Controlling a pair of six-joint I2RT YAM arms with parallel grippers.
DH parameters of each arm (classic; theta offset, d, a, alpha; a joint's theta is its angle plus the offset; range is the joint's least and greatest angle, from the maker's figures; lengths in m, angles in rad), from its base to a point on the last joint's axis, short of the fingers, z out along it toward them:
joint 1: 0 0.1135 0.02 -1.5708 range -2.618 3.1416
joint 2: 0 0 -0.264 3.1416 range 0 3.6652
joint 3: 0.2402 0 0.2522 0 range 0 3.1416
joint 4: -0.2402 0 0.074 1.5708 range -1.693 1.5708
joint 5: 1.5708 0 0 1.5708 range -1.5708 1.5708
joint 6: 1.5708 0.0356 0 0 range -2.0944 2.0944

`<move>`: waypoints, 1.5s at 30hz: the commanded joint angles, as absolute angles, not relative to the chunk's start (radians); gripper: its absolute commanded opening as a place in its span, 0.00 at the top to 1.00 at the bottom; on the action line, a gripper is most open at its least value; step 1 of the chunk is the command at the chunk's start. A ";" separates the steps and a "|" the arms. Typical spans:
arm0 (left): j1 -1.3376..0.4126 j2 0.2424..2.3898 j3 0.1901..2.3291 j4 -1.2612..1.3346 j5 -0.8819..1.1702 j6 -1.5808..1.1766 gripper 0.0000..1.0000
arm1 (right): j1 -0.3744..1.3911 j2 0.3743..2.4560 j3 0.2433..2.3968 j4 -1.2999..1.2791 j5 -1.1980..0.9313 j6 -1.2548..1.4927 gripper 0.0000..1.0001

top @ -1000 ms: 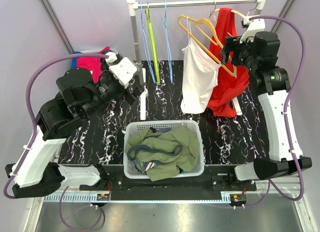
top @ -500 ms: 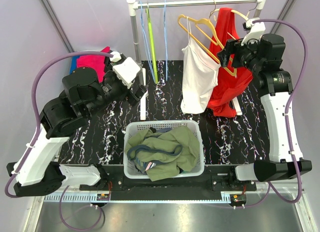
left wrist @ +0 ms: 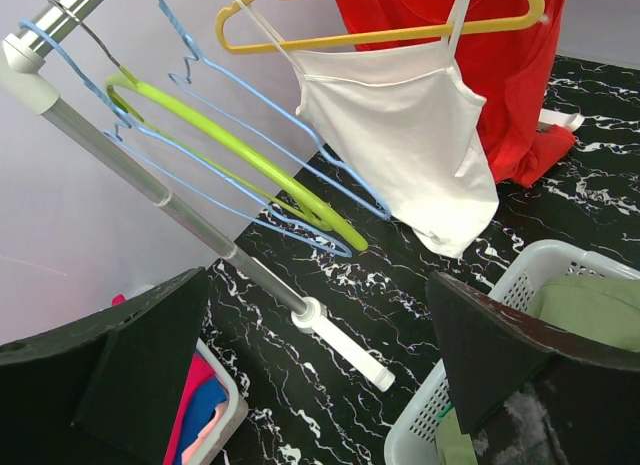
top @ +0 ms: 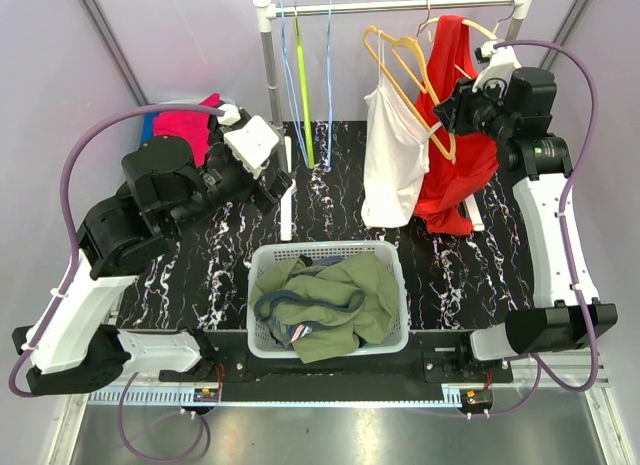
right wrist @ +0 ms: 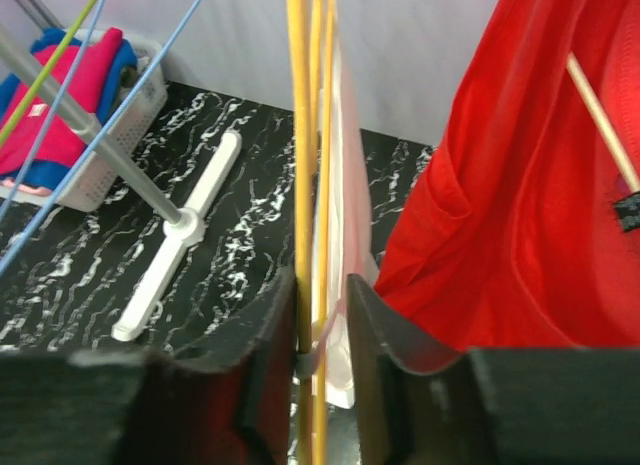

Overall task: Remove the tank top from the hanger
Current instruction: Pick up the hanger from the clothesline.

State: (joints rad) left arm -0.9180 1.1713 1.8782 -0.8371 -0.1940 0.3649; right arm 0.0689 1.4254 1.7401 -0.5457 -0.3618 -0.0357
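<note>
The white tank top [top: 395,160] hangs by its thin straps from a yellow hanger [top: 410,70] on the rail [top: 400,5]. My right gripper [top: 448,110] is at the hanger's right arm. In the right wrist view its jaws [right wrist: 320,285] have closed in round the hanger's two yellow bars [right wrist: 298,135] and a strap; the left finger presses the bar, the right one stands close beside. My left gripper [top: 278,180] hangs wide open over the table left of the rack. In its view [left wrist: 320,295] the tank top [left wrist: 410,135] is far ahead and nothing lies between the fingers.
A red garment [top: 460,175] hangs right behind the tank top on another hanger. Bare blue and green hangers [top: 305,95] hang at the rail's left end. A white basket [top: 300,248] of green clothes sits in front. A bin of pink and blue clothes [top: 185,120] stands at the back left.
My right gripper moved in to the yellow hanger and its jaws narrowed round the bars. The hanger swung slightly. The left arm shifted a little and stayed open.
</note>
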 commanded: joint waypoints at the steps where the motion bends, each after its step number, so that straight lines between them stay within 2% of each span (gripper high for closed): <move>1: -0.914 1.163 1.914 -0.799 -0.170 0.360 0.01 | 0.060 1.433 1.744 -0.479 -0.408 -0.018 0.69; 3: -0.913 1.166 1.922 -0.801 -0.170 0.360 0.01 | 0.058 1.430 1.741 -0.473 -0.407 -0.017 0.73; 8: -0.911 1.177 1.934 -0.798 -0.163 0.357 0.01 | 0.060 1.430 1.727 -0.449 -0.420 -0.008 0.73; 11: -0.911 1.178 1.934 -0.798 -0.158 0.359 0.01 | 0.060 1.430 1.707 -0.423 -0.429 -0.006 0.81; 15: -0.908 1.178 1.936 -0.796 -0.161 0.368 0.01 | 0.058 1.382 1.660 -0.345 -0.414 0.035 0.99; 16: -0.908 1.177 1.933 -0.796 -0.160 0.371 0.01 | 0.058 1.371 1.639 -0.303 -0.408 0.040 1.00; 24: -0.908 1.161 1.917 -0.796 -0.136 0.416 0.01 | 0.060 1.284 1.667 -0.166 -0.338 0.061 1.00; 29: -0.907 1.155 1.908 -0.798 -0.140 0.417 0.01 | 0.060 1.247 1.732 -0.179 -0.337 0.060 1.00; 34: -0.899 1.150 1.911 -0.799 -0.126 0.396 0.01 | 0.060 1.209 1.793 -0.359 -0.322 0.051 1.00; 45: -0.894 1.146 1.928 -0.805 -0.120 0.394 0.01 | 0.058 1.011 1.773 -0.725 -0.400 0.067 1.00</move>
State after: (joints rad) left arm -0.8978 1.1618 1.8999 -0.8368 -0.1417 0.4023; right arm 0.0624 1.0641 1.7302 -0.6285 -0.3698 0.0509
